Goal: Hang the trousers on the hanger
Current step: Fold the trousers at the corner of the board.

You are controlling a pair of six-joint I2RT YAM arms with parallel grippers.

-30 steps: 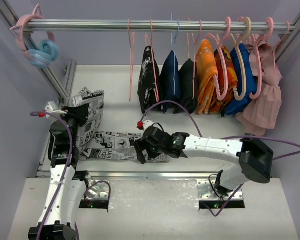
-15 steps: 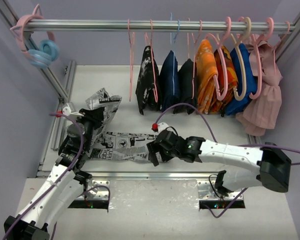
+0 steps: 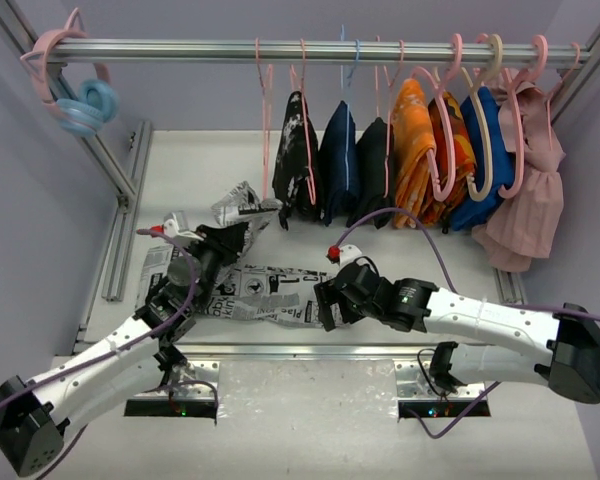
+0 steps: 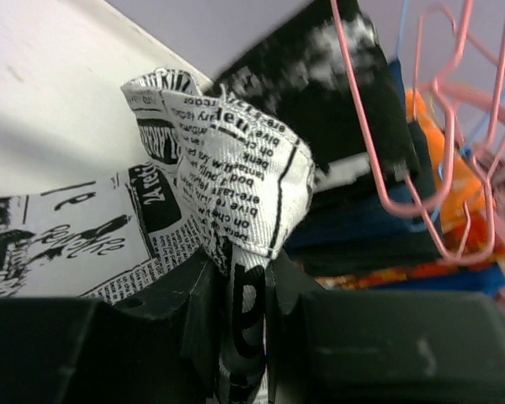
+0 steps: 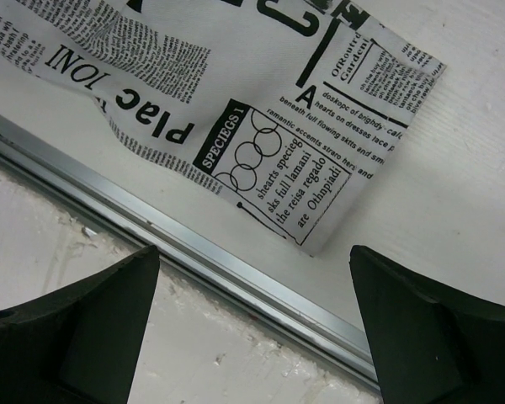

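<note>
The trousers [image 3: 255,292], white with black newspaper print, lie across the table's front. My left gripper [image 3: 223,243] is shut on one end of them and holds that bunched end [image 3: 242,203] up toward the rail. In the left wrist view the cloth [image 4: 236,181] is pinched between my left gripper's [image 4: 240,311] jaws. The thin pale-pink wire hanger [image 3: 263,130] hangs empty on the rail, just above and right of the raised end. My right gripper [image 3: 325,306] is open over the trousers' other end [image 5: 307,164], its fingers [image 5: 76,328] wide apart and empty.
A black speckled garment [image 3: 298,160] hangs right of the hanger, then navy, orange, blue and pink clothes [image 3: 450,160] on thicker hangers. Pink wire hangers [image 4: 364,135] show close in the left wrist view. An aluminium rail [image 5: 236,278] runs along the table's front edge.
</note>
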